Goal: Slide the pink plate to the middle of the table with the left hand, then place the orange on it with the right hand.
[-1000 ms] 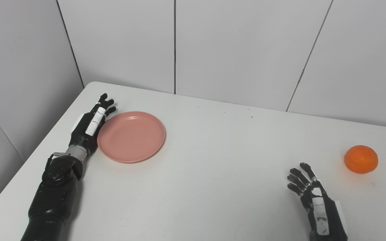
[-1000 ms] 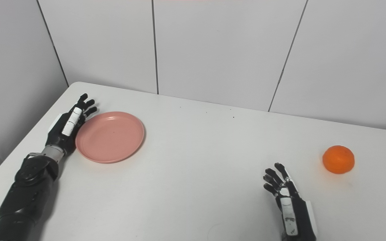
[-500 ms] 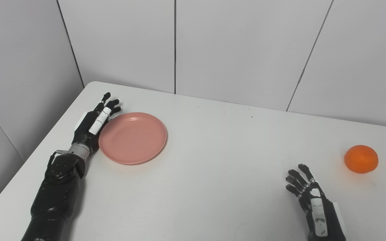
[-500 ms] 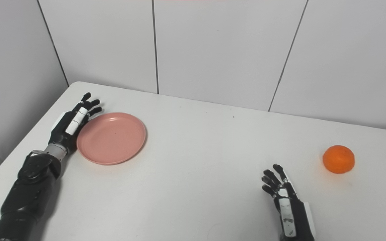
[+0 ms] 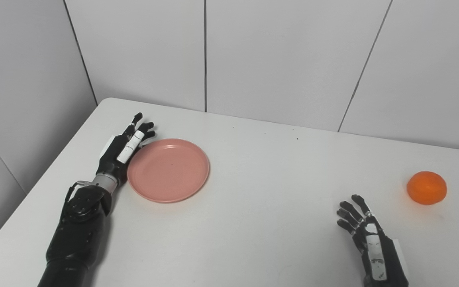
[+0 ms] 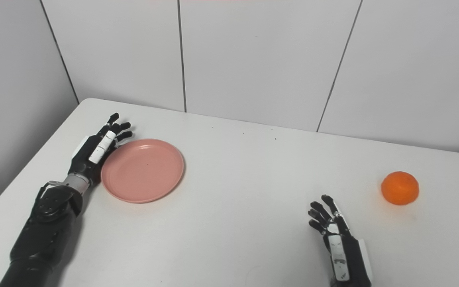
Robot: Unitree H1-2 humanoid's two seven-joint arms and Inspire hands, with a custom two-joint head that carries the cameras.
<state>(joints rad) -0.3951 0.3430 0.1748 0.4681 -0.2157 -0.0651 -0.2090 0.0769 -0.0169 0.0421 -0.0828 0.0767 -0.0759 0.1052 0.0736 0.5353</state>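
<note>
Pink plate (image 5: 168, 170) has crept rightward under my left robot hand (image 5: 125, 150), fingers spread flat against its left rim, gripping nothing. It's still left of the surface's (image 5: 261, 207) middle. Right robot hand (image 5: 367, 235) waits open; orange (image 5: 427, 187) sits far right.

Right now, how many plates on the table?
1. The pink plate lies flat on the table's left part, its left rim against the open left hand. Nothing in view could hide another.
</note>
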